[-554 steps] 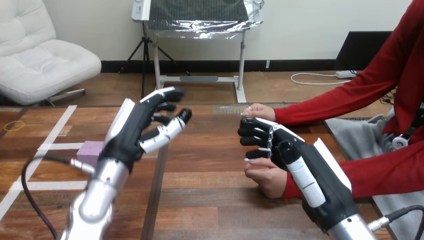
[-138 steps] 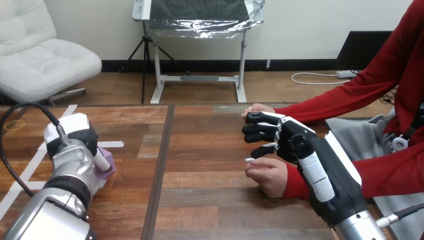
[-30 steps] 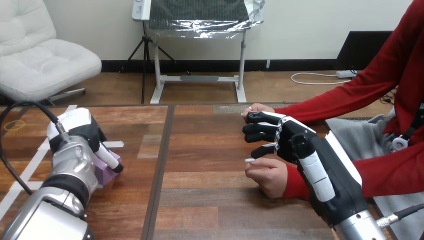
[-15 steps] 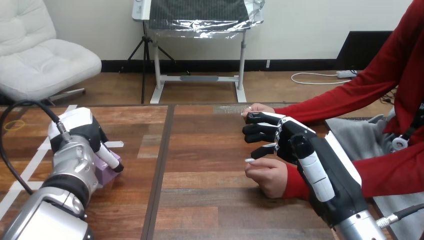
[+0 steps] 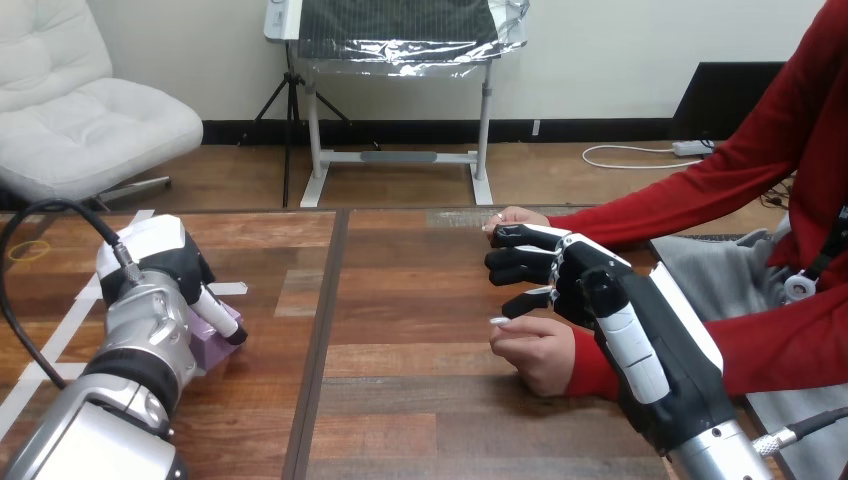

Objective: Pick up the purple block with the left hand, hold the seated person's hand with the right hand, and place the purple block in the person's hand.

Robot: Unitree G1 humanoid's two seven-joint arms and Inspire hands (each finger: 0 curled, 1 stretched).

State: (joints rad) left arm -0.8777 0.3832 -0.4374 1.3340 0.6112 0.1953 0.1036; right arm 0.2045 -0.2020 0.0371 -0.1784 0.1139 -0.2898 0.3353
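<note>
The purple block (image 5: 207, 347) lies on the table at the left, mostly covered by my left hand (image 5: 160, 262). That hand reaches down over it from above, and its thumb (image 5: 221, 319) is curled against the block's near right side. At the right, my right hand (image 5: 585, 290) hovers with loosely bent fingers (image 5: 515, 259). The person's near hand (image 5: 535, 350), in a loose fist, sits just below its thumb. I see no finger curled round it. The person's far hand (image 5: 515, 217) rests on the table just beyond my right fingertips.
White tape strips (image 5: 68, 330) cross the table's left part, beside the block. A dark seam (image 5: 322, 330) runs front to back through the table's middle. The person's red sleeves (image 5: 700, 200) come in from the right.
</note>
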